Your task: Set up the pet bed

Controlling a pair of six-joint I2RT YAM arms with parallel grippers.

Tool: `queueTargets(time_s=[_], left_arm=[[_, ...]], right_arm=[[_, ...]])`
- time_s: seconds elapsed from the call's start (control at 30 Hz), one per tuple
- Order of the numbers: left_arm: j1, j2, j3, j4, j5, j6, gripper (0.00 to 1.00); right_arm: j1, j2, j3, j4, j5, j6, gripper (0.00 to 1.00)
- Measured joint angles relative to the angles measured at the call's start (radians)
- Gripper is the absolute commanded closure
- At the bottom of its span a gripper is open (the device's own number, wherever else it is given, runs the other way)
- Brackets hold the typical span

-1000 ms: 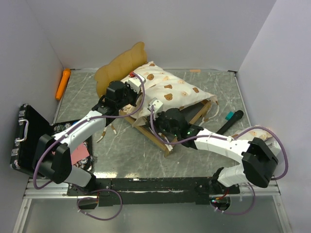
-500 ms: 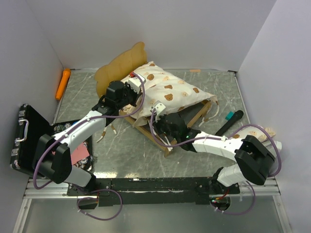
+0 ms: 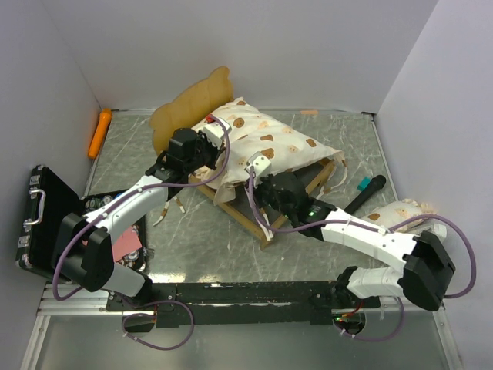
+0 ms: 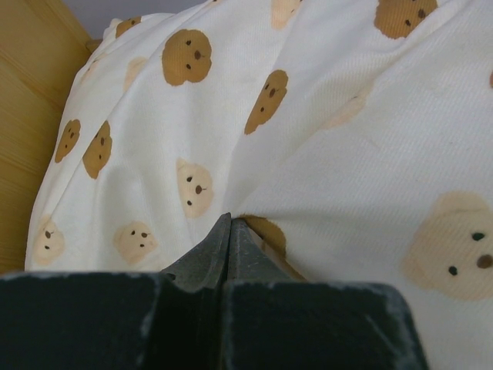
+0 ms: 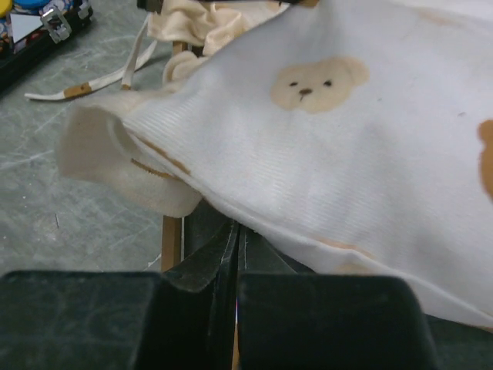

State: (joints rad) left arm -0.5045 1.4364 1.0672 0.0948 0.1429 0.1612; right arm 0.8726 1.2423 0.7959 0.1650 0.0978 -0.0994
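Two arms stand at the 6 o'clock edge of the grey surface (image 3: 192, 239).

- Black hard case (image 3: 42, 216): open, at 8 o'clock on the left margin, with a pink item (image 3: 125, 247) inside.
- Pillow (image 3: 397, 210): cream, bear print, at 4 o'clock, beside the right arm, well apart from the bed.
- Right end effector (image 5: 235, 231): fingers pressed together, tucked under the overhanging near edge of the mattress (image 3: 269, 146). I cannot tell whether any cloth is caught.
- Pet bed frame (image 3: 248, 223): light wood, at centre, set askew to the surface edges. The mattress lies loosely over it, bunched and spilling past the rails.
- Left end effector (image 4: 229, 227): fingers pressed together, tips against a fold of the mattress close to the headboard (image 3: 192, 100).
- Black pen (image 3: 368, 189): teal cap, at 2 o'clock, just beside the frame's right end.
- Headboard: wavy, upright, at 11 o'clock.
- Orange marker (image 3: 100, 131): at 10 o'clock, in the far left corner.
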Motion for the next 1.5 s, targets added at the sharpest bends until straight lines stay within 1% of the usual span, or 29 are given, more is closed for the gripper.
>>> queueTargets(time_s=[0.13,0.4,0.53,0.67,0.77,0.9,1.17,1.33,1.5], left_arm=[[0.000,0.001,0.011,-0.010,0.000,0.002,0.99],[0.000,0.001,0.029,-0.026,-0.001,0.003,0.99],[0.000,0.003,0.042,-0.041,-0.002,0.007,0.99],[0.000,0.003,0.049,-0.058,-0.002,0.010,0.99],[0.000,0.002,0.056,-0.084,0.000,0.010,0.99],[0.000,-0.021,0.067,-0.139,0.003,0.010,0.99],[0.001,-0.147,0.080,-0.263,0.025,0.015,0.99],[0.011,-0.199,0.095,-0.304,0.028,0.047,0.99],[0.050,-0.246,0.065,-0.345,0.065,0.078,0.99]], right_arm=[[0.000,-0.030,0.051,-0.082,0.008,-0.029,1.00],[0.006,-0.047,0.063,-0.198,0.004,-0.052,1.00],[0.036,-0.047,0.136,-0.263,-0.028,-0.062,1.00],[0.110,-0.047,0.244,-0.269,-0.059,-0.089,1.00],[0.142,-0.055,0.277,-0.258,-0.073,-0.105,1.00],[0.141,-0.076,0.277,-0.257,-0.076,-0.116,1.00],[0.141,-0.159,0.277,-0.260,-0.080,-0.135,1.00],[0.141,-0.148,0.299,-0.276,-0.094,-0.138,1.00],[0.141,-0.129,0.300,-0.301,-0.116,-0.137,1.00]])
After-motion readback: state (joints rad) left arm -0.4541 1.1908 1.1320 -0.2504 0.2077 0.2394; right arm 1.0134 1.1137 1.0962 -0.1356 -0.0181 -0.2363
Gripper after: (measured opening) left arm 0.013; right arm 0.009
